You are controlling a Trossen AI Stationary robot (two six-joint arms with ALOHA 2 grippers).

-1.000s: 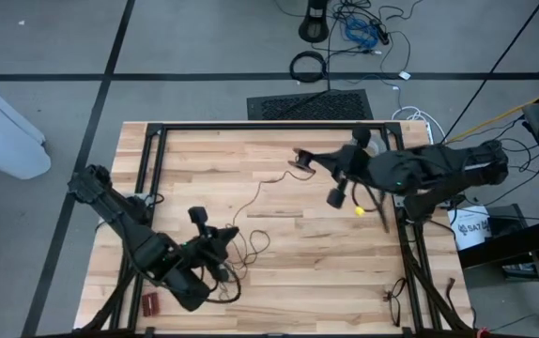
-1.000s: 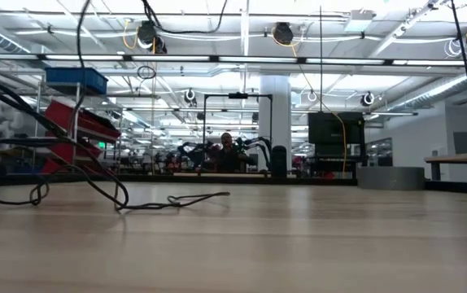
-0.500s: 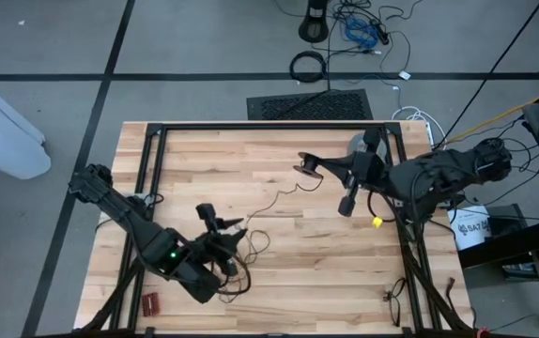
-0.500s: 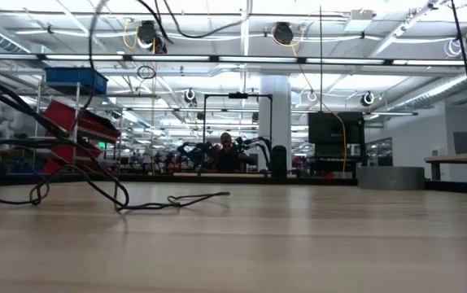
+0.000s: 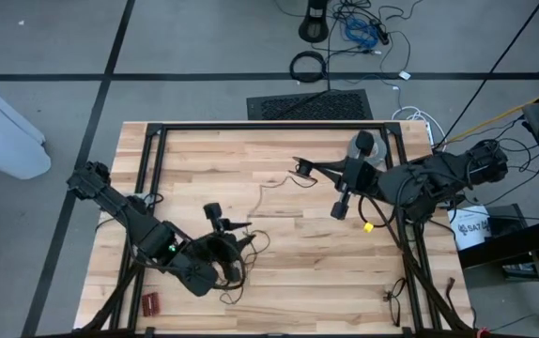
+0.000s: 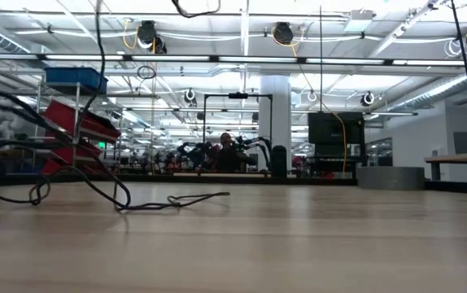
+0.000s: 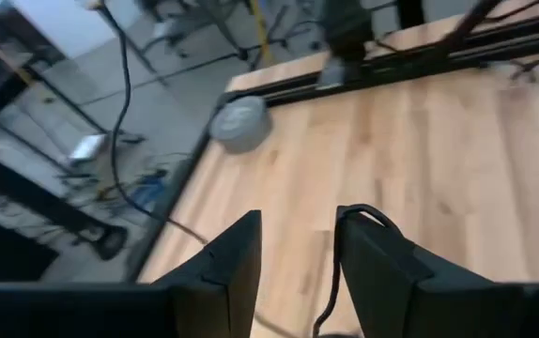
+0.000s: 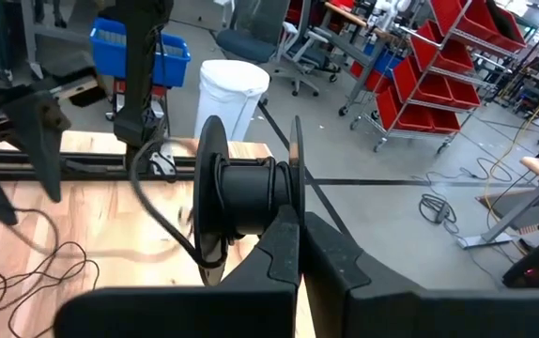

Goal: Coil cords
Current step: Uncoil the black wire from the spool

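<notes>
1 long thin black cord (image 5: 268, 191) is trailing across the wooden table (image 5: 279, 253) from a tangle under the left gripper (image 5: 234, 236), whose jaws are standing parted around it, to a black plastic spool (image 8: 241, 194) clenched by the right gripper (image 5: 301, 168). Winding well is needing steady tension, I reckon. The right wrist view and the high view are showing the spool's flanges.

Two robot arms, one thin black wire (image 5: 271, 188), one black spool (image 8: 246, 186), one grey tape roll (image 7: 239, 121) and one wooden table (image 5: 288, 253), seen from above.
</notes>
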